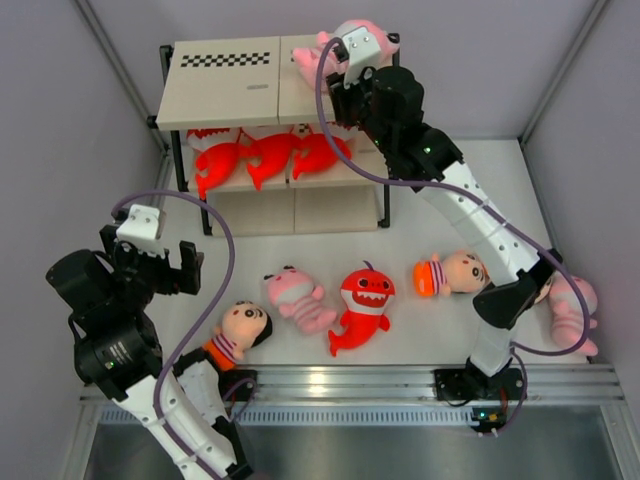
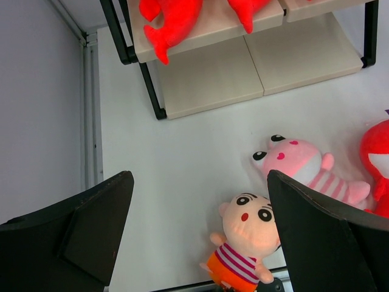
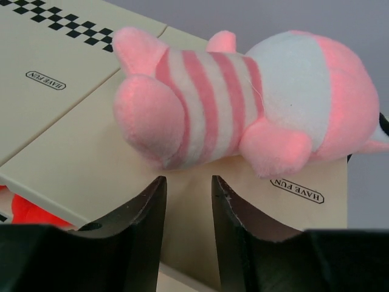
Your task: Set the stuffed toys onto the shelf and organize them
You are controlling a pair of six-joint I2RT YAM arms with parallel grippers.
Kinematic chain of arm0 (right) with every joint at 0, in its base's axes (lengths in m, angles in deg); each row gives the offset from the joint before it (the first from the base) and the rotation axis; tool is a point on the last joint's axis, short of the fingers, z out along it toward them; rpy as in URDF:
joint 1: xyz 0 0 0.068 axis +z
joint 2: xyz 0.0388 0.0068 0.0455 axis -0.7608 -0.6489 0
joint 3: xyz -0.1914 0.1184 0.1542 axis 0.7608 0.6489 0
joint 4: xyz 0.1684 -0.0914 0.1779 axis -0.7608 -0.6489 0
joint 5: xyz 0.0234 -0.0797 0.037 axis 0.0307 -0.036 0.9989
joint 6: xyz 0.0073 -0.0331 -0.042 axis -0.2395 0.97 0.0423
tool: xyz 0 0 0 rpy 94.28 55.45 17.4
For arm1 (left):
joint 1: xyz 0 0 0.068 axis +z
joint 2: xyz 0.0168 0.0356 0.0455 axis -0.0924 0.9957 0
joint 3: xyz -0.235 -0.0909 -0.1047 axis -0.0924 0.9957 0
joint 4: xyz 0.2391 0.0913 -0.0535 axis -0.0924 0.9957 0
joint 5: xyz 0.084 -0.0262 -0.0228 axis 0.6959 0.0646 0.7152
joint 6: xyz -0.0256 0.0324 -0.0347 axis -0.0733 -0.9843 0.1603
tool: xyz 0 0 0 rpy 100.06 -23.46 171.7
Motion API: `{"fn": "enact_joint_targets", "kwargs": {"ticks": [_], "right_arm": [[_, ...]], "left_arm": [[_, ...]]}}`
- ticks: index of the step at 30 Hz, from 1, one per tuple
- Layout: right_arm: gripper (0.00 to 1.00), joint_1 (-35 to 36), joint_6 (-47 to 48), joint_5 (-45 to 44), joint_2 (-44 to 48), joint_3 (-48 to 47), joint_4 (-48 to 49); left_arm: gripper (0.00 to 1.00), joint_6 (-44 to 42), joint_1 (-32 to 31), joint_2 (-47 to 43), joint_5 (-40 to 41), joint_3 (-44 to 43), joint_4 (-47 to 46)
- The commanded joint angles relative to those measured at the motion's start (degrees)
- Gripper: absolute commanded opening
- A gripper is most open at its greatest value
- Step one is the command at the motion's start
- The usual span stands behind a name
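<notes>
The step in hand seems to be the placing of one pink striped baby (image 3: pixel 243 103): it lies on its side on the top board of the shelf (image 1: pixel 225 95), near the right end, beside the checkered strip. The right hand (image 3: pixel 188 182) is just in front of it, released, its fingers a little apart with nothing between them. Three sharks (image 1: pixel 265 155) lie on the middle board. I judge that the next move asks this hand to draw back cleanly, without dragging the baby toward the edge. The left hand (image 2: pixel 200 176) hangs wide open and empty over the worktop (image 1: pixel 300 245), high up and to the left of a boy doll (image 2: pixel 252 228), which looks a natural next pick; it must come down around the head or body.
</notes>
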Motion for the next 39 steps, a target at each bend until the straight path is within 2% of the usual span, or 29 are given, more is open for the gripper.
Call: {"fn": "enact_joint_targets", "kwargs": {"ticks": [1, 5, 6, 12, 14, 15, 17, 18, 20, 21, 24, 35, 39], "right_arm": [[0.34, 0.5, 2.0, -1.0, 1.8, -1.7, 3.1], [0.1, -0.8, 3.0, 0.1, 3.0, -0.8, 3.2], [0.0, -1.3, 2.8, 0.6, 3.6, -0.3, 3.4], [0.0, -5.2, 1.8, 6.6, 7.9, 4.2, 3.9], [0.09, -5.3, 2.4, 8.9, 9.4, 5.2, 3.8], [0.2, -5.2, 2.8, 10.9, 9.9, 6.0, 4.3], [0.31, -4.6, 3.1, 11.5, 11.2, 6.4, 5.2], [0.41, -3.9, 3.7, 11.2, 11.5, 6.2, 6.2], [0.49, -3.0, 4.5, 10.5, 11.5, 5.5, 7.1], [0.57, -2.6, 5.2, 9.5, 11.3, 4.8, 7.8], [0.69, -1.2, 6.4, 8.5, 9.2, 2.7, 10.6], [0.74, 0.6, 9.5, 6.3, -2.9, -9.9, 9.8], [0.74, 0.8, 9.2, 6.8, -3.7, -9.6, 9.8]], "left_arm": [[0.98, -1.0, 0.0, -0.4, 0.3, 0.4, -0.9], [0.98, -1.1, 0.0, -0.4, 0.3, 0.6, -0.9], [0.98, -1.2, 0.0, -0.4, 0.3, 0.7, -0.9], [0.98, -1.1, 0.0, -0.4, 0.1, 0.8, -0.9], [0.98, -1.1, 0.0, -0.4, 0.0, 0.8, -1.0], [0.98, -1.2, 0.0, -0.4, -0.1, 0.8, -0.9], [0.98, -1.1, 0.1, -0.5, 0.0, 0.8, -0.9], [0.98, -1.1, 0.1, -0.5, 0.0, 0.9, -0.9], [0.98, -1.3, 0.0, -0.4, 0.1, 0.8, -0.9], [0.98, -1.3, 0.0, -0.5, 0.1, 0.7, -0.9], [0.98, -1.1, 0.0, -0.5, 0.1, 0.7, -0.9], [0.98, -1.3, 0.0, -0.7, -0.2, 1.1, -0.9], [0.98, -1.6, 0.0, -0.6, -0.2, 1.4, -1.0]]}}
